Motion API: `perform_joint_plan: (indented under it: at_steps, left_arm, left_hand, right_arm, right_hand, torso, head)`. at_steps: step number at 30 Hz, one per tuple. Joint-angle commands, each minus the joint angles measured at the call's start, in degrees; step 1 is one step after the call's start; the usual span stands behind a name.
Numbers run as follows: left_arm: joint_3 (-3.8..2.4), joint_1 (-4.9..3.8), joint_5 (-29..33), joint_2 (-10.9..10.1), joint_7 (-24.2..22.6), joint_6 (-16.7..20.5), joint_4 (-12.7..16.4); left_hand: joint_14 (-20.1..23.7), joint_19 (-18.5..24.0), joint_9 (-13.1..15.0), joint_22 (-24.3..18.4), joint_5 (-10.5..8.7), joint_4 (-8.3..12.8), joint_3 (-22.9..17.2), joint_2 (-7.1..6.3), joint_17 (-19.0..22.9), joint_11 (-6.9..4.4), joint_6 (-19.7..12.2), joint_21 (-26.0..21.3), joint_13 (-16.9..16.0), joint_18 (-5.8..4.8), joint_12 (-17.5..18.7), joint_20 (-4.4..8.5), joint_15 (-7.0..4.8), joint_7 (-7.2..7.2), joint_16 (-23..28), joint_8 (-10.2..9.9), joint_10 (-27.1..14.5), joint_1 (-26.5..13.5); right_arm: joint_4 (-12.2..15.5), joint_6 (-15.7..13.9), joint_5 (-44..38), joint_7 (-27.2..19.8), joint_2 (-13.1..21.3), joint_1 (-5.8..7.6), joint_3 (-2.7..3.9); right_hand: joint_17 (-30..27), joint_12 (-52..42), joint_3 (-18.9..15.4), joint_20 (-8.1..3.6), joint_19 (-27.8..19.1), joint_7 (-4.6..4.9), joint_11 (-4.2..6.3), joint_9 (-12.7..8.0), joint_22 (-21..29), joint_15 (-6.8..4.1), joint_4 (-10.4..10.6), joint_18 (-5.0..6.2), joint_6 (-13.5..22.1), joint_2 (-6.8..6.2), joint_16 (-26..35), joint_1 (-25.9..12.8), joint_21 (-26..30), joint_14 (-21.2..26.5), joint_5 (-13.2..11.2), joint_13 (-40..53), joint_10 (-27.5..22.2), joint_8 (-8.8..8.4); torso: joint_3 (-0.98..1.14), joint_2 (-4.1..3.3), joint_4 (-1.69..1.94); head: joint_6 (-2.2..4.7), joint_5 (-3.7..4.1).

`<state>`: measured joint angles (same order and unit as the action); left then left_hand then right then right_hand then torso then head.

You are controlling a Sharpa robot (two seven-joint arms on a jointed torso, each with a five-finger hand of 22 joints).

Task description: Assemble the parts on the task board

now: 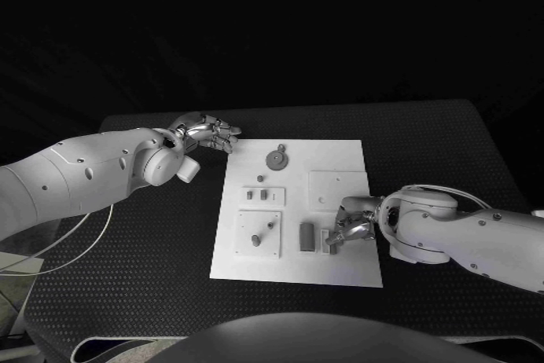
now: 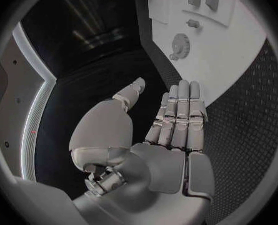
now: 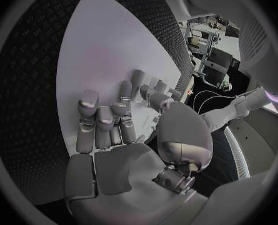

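Task board (image 1: 340, 163): right hand (image 1: 354, 224) fingers curled at a small part (image 1: 332, 239), grasp unclear; left hand (image 1: 210, 133) beside it, open, empty.

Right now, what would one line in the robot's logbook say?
left hand: open, off board's far-left corner | right hand: fingers on part, grip unclear | task board: gear lying flat

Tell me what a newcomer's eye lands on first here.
The white task board glows mid-table against the black surface. The right robot hand reaches over its near right part, fingers down among small grey parts. The left robot hand hangs off the board's far left corner, holding nothing, near a gear-like part.
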<state>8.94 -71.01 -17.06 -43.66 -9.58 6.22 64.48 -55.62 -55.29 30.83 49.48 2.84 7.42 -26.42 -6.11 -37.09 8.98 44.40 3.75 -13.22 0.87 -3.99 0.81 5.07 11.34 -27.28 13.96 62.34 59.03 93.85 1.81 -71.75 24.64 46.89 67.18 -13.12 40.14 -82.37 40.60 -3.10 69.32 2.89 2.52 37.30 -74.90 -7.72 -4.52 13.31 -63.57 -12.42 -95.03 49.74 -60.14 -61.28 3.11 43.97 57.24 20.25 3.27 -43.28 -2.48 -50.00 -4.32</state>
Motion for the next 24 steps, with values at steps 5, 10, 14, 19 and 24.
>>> perform_joint_plan:
  at_steps: [5, 10, 14, 19, 24]
  left_arm:
    - [-0.02, 0.0, -0.29, -0.04, -0.44, -0.86, 0.15]
    - [-0.02, 0.0, -0.3, -0.04, -0.4, -0.92, 0.14]
    - [-0.02, 0.0, -0.3, -0.03, -0.38, -0.94, 0.1]
    - [-0.01, 0.0, -0.32, 0.05, -0.3, -1.05, 0.07]
    - [-0.01, 0.04, -0.54, 0.0, -0.21, -1.29, -0.01]
  left_hand:
    - [-0.43, 0.36, 0.1, -0.1, 0.12, -0.39, 0.09, -0.26, -0.1, -0.1, -0.39, 0.35, 0.08, 0.4, -0.08, -0.08, -0.14, 0.89, 0.26, 0.32, -0.39, 0.07]
    - [-0.43, 0.37, 0.1, -0.1, 0.12, -0.4, 0.1, -0.26, -0.11, -0.11, -0.38, 0.35, 0.08, 0.4, -0.08, -0.08, -0.14, 0.89, 0.27, 0.33, -0.38, 0.07]
    - [-0.44, 0.37, 0.1, -0.11, 0.12, -0.41, 0.1, -0.25, -0.13, -0.11, -0.38, 0.35, 0.08, 0.4, -0.09, -0.08, -0.14, 0.88, 0.28, 0.34, -0.37, 0.08]
    - [-0.44, 0.37, 0.1, -0.11, 0.12, -0.42, 0.11, -0.26, -0.14, -0.12, -0.37, 0.34, 0.08, 0.4, -0.09, -0.08, -0.14, 0.88, 0.3, 0.35, -0.36, 0.08]
    - [-0.43, 0.39, 0.11, -0.11, 0.12, -0.44, 0.13, -0.27, -0.15, -0.12, -0.37, 0.34, 0.08, 0.4, -0.09, -0.09, -0.13, 0.88, 0.32, 0.36, -0.35, 0.06]
  right_arm:
    - [-0.81, 4.61, -6.65, 3.21, -0.28, -1.52, -1.08]
    - [-1.06, 4.9, -8.84, 3.85, -0.03, -1.52, -1.08]
    - [-1.15, 4.16, -9.41, 4.02, 0.21, -1.52, -1.08]
    - [-1.54, 4.12, -9.47, 4.01, 0.4, -1.45, -1.07]
    - [-1.95, 4.43, -9.47, 3.72, 0.68, -1.35, -1.07]
  right_hand:
    - [0.23, 0.16, 0.62, 0.21, 0.58, 0.39, 0.28, 0.42, -0.67, 0.04, -3.17, 1.69, -0.27, 0.98, 0.39, 1.43, -0.33, -0.8, -0.04, 0.83, 0.96, -0.11]
    - [0.28, 0.21, 0.63, 0.29, 0.65, 0.3, 0.36, 0.58, -0.64, 0.03, -3.82, 1.69, -0.58, 1.11, 0.5, 1.54, -0.3, -0.9, -0.05, 1.09, 1.15, -0.01]
    - [0.29, 0.22, 0.61, 0.32, 0.67, 0.27, 0.39, 0.62, -0.62, 0.03, -3.85, 1.69, -0.66, 1.08, 0.53, 1.44, -0.29, -0.92, -0.05, 1.15, 1.2, 0.03]
    - [0.31, 0.37, 0.7, 0.42, 0.72, 0.25, 0.41, 0.71, -0.54, 0.04, -3.48, 1.69, -0.72, 0.75, 0.67, 0.86, -0.18, -0.97, -0.04, 1.34, 1.31, -0.02]
    - [0.32, 0.46, 0.83, 0.44, 0.7, 0.26, 0.41, 0.74, -0.5, 0.03, -3.43, 1.69, -0.68, 0.54, 0.74, 0.83, -0.11, -0.96, -0.04, 1.41, 1.32, -0.06]
  torso:
    - [0.04, 0.0, -0.04]
    - [0.03, 0.02, -0.06]
    - [0.05, 0.02, -0.06]
    - [0.04, 0.03, 0.0]
    - [0.07, 0.02, 0.04]
  head:
    - [0.0, 0.1]
    - [0.0, 0.22]
    - [0.0, 0.21]
    - [0.0, 0.3]
    - [0.0, 0.13]
